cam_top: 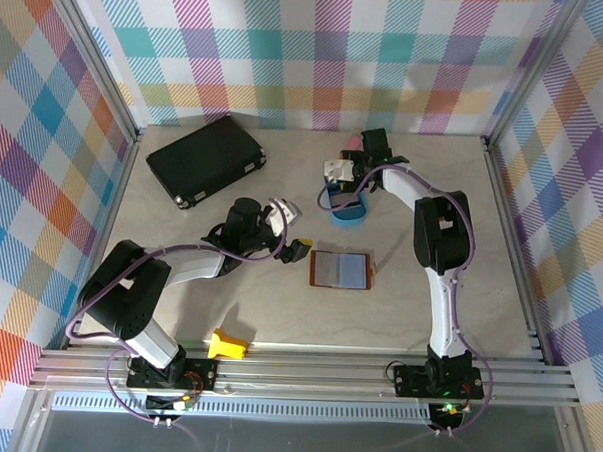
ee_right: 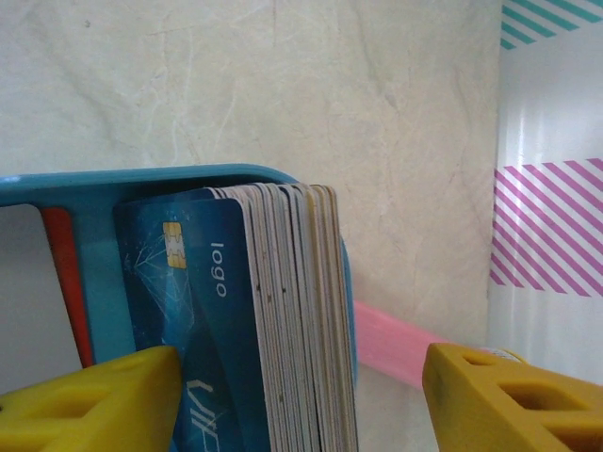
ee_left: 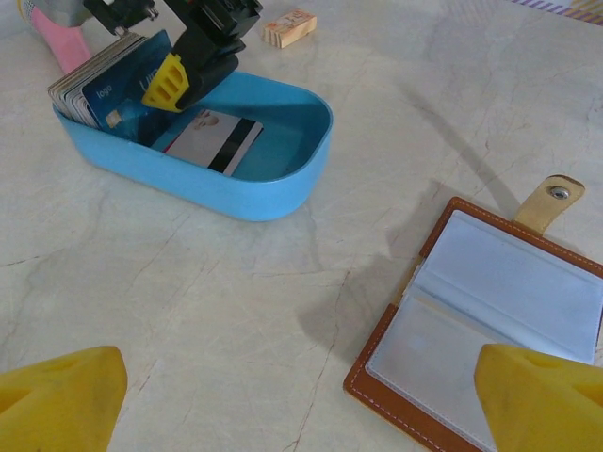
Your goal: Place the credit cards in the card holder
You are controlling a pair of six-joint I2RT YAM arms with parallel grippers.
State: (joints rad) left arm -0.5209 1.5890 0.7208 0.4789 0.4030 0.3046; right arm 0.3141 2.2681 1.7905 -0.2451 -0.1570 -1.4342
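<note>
many thin glossy credit cards (ee_right: 273, 320) stand edgewise at the rounded end of the blue tray (ee_left: 236, 193), right gripper (ee_right: 301, 395) spread astride them; stitched leather card holder (ee_left: 490, 311) lies open, left gripper (ee_left: 301, 400) spread wide, bare table (ee_left: 217, 301) between.

the front blue card (ee_right: 193, 315) reads "logo"; below it, perhaps "vip".
</note>
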